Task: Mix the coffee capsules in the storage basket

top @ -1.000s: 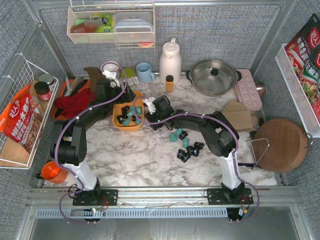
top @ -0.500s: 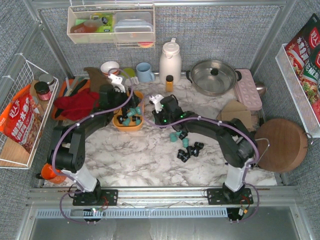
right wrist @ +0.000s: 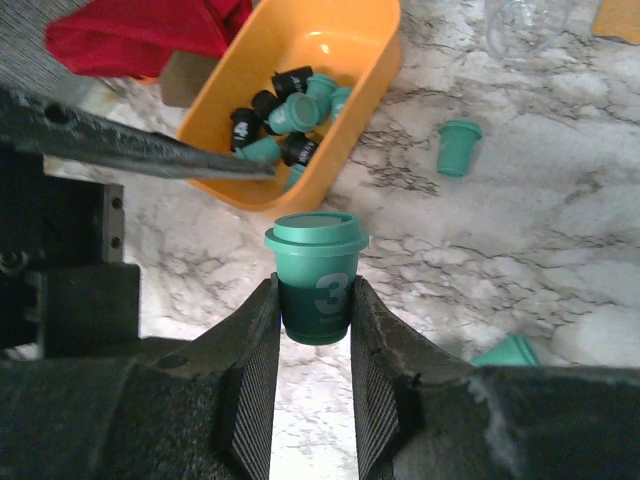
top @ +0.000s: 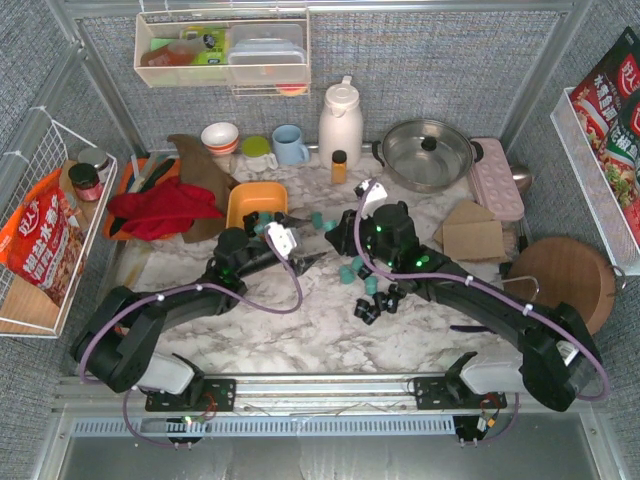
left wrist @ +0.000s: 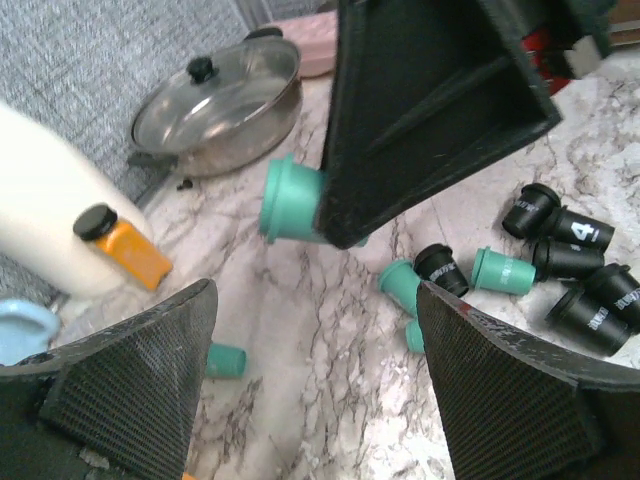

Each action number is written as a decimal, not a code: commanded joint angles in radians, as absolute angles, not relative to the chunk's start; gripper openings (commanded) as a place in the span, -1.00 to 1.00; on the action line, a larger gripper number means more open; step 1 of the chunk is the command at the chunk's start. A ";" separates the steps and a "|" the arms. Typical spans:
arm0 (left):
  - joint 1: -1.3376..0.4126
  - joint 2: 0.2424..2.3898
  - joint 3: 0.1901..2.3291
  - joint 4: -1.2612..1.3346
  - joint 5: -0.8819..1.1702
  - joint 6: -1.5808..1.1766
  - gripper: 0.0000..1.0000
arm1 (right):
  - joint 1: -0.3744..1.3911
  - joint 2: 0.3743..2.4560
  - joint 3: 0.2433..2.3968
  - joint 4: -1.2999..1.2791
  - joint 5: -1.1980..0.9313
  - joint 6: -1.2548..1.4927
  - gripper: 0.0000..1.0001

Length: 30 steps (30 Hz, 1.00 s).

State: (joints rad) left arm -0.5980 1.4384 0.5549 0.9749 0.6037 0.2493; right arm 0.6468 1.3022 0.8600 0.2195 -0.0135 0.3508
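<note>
The orange storage basket (top: 250, 200) (right wrist: 345, 40) stands left of centre, with several teal and black coffee capsules (right wrist: 285, 115) in it. My right gripper (top: 345, 243) (right wrist: 313, 300) is shut on a teal capsule (right wrist: 315, 250) marked 3, held above the marble just right of the basket. The same capsule (left wrist: 290, 200) shows in the left wrist view. My left gripper (top: 305, 240) (left wrist: 315, 300) is open and empty, and one finger reaches across the basket's near side. More capsules (top: 375, 295) (left wrist: 570, 235) lie loose on the table to the right. Single teal ones (top: 322, 220) (left wrist: 225, 358) lie near the basket.
A white thermos (top: 340, 120), a small orange bottle (top: 339, 165), a lidded steel pot (top: 428, 150) and a blue mug (top: 290, 145) line the back. A red cloth (top: 160, 210) lies left of the basket. Cardboard (top: 470, 230) and a round wooden board (top: 560, 285) sit at right.
My left arm has drawn back from the basket toward the near side. My right gripper has shut on a teal capsule. My left gripper has swung to the basket's right.
</note>
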 commanded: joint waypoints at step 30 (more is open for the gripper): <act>-0.668 1.371 0.554 0.938 0.308 0.447 -0.56 | 0.680 1.240 0.899 0.144 0.110 0.434 0.16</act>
State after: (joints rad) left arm -0.7010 1.3560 0.5331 0.9565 0.4061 0.4599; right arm 0.6914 1.2327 0.8745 0.2028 -0.0067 0.5285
